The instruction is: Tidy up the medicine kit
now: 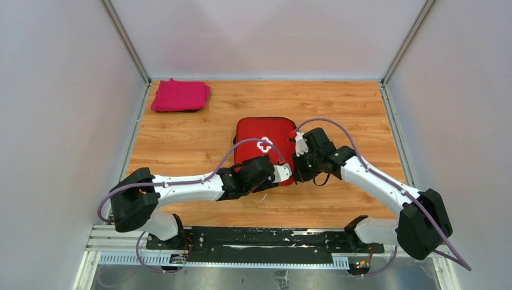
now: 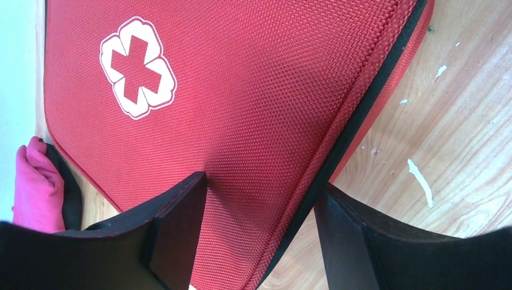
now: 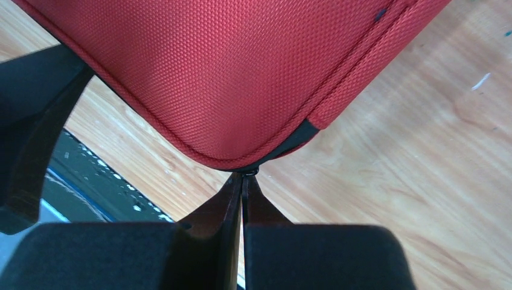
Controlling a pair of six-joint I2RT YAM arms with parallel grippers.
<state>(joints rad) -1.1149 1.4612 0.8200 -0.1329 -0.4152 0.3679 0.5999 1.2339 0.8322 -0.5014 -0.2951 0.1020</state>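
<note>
The red medicine kit (image 1: 262,136) lies closed on the wooden table, its white cross (image 2: 137,66) facing up. At the kit's near right corner, my left gripper (image 1: 282,173) straddles the edge. In the left wrist view one finger (image 2: 181,217) presses on the red lid (image 2: 253,90) and the other meets the black zipper band, so the left gripper (image 2: 262,184) is partly open around that edge. My right gripper (image 1: 295,168) is at the same corner. In the right wrist view the right gripper (image 3: 244,178) is shut on the small dark zipper pull (image 3: 249,171) at the kit's rounded corner (image 3: 229,78).
A folded pink cloth (image 1: 180,95) lies at the table's far left corner, and the pink cloth (image 2: 36,181) shows past the kit in the left wrist view. White walls enclose the table on three sides. The black base rail (image 1: 259,238) runs along the near edge. White flecks mark the wood (image 2: 419,181).
</note>
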